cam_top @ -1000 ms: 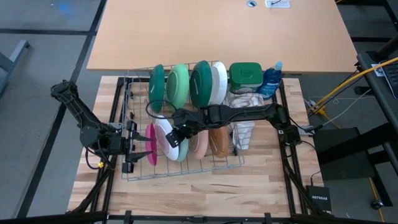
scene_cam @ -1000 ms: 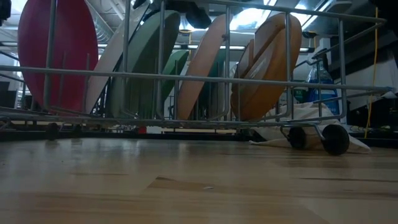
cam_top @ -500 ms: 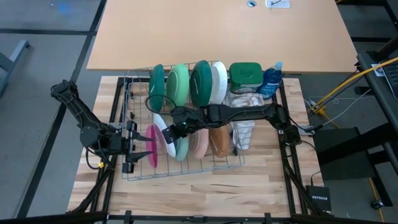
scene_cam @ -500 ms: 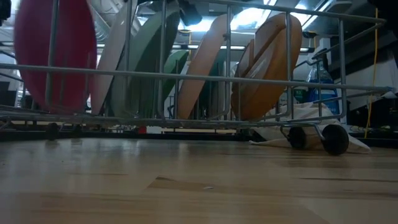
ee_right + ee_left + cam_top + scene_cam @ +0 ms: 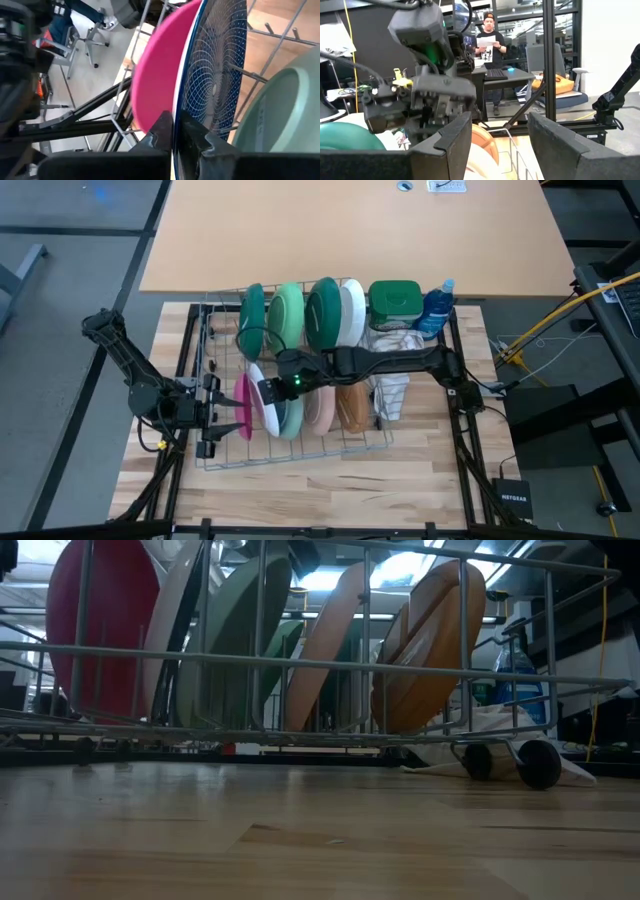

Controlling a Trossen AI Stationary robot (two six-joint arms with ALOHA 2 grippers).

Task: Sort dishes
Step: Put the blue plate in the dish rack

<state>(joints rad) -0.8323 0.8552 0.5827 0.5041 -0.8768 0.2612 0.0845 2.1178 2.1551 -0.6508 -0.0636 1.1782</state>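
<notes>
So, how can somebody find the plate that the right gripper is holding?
Look at the wire dish rack and its front row of smaller plates. The right gripper is shut on the navy patterned plate, between the pink plate and the pale teal plate; it alone is patterned.

Grey floor [image 5: 80, 220], big tan tabletop [image 5: 350, 230] behind; desk [image 5: 500, 77] w/ office chair [image 5: 547, 62] in room

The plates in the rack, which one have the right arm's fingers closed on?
The navy-patterned plate, standing on edge between the pink plate and the pale teal one. The right gripper pinches its rim; the other plates stand untouched.
</notes>
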